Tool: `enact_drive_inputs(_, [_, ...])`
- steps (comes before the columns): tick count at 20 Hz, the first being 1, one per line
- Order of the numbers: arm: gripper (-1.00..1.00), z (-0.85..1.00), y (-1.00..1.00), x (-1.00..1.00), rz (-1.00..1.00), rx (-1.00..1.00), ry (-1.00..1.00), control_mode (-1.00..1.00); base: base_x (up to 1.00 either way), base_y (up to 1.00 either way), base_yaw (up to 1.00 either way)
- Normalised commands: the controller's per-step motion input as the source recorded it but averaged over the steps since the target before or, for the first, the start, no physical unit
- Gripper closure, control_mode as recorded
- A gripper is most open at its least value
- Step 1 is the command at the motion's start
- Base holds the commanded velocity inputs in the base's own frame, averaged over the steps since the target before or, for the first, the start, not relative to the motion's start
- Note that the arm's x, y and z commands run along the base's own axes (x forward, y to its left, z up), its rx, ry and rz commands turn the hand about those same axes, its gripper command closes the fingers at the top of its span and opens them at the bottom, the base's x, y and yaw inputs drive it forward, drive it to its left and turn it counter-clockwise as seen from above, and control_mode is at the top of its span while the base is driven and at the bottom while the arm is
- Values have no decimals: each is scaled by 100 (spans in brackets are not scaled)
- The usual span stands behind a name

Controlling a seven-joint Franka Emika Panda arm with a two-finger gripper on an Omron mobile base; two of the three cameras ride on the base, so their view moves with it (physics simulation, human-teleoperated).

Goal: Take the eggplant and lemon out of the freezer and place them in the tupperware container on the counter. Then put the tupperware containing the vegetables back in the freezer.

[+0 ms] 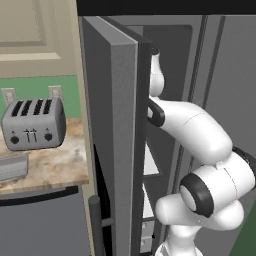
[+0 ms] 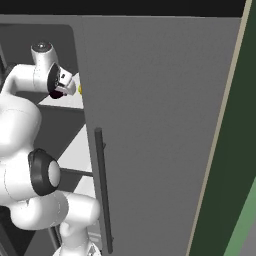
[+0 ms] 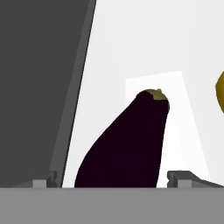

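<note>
Two-finger gripper [image 3: 112, 179], jaws spread wide, straddles the dark purple oval eggplant [image 3: 127, 144] lying on a white freezer shelf [image 3: 144, 52], ready for closing; the yellow lemon [image 3: 220, 89] lies near the shelf's edge.

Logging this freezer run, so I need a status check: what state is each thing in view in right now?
freezer door: swung open
eggplant: lying on the white freezer shelf, between the claw's fingertips, not gripped
lemon: on the shelf, beside the eggplant, untouched
claw: open, reaching into the freezer
tupperware container: on the counter, appears empty
toaster: upright, slots empty
</note>
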Motion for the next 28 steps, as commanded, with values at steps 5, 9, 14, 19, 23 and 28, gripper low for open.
enact_drive_inputs(5, [-100, -18, 0, 20, -2, 3, 0, -100, 0, 0, 0])
enact_drive_inputs(9, [-100, -18, 0, 14, -2, 1, 0, -100, 0, 0, 0])
enact_drive_inputs(14, [-100, -18, 0, 11, -2, 0, 0, -100, 0, 0, 0])
enact_drive_inputs(19, [100, -22, 3, 10, -1, 0, 0, -100, 0, 0, 0])
enact_drive_inputs(23, [100, -6, 1, 2, 0, 0, 0, -100, 0, 0, 0])
enact_drive_inputs(28, [100, 0, 0, 0, 0, 0, 0, -100, 0, 0, 0])
